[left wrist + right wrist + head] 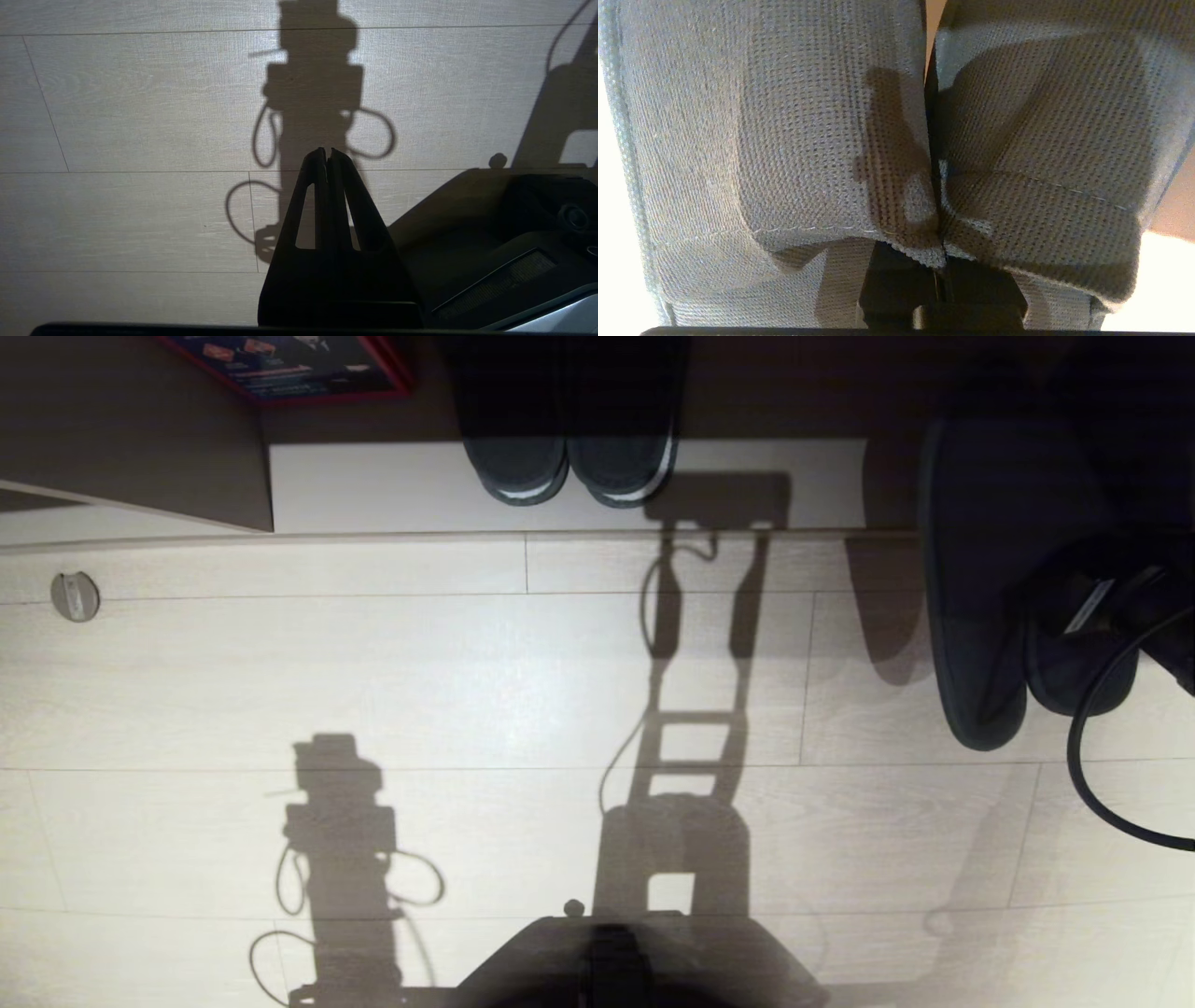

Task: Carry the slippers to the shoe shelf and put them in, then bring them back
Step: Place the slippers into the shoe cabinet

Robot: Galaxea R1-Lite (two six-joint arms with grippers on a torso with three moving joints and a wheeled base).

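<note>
You have the flat slate-grey fabric slippers [784, 140] showing a coarse, open knitted weave, matt, with a fine pale stitch line across each band. The pale wood-grain plank floor [373, 672] looks like smooth laminate with a soft sheen in the middle. On the far shelf board, the dark slippers with white-striped soles [569, 467] look matt and felt-like. The left gripper [327, 154] has smooth, dark plastic-looking fingers.

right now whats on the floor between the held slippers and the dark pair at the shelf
Nothing: head view shows bare floor and shadow between the slippers and dark pair.
</note>
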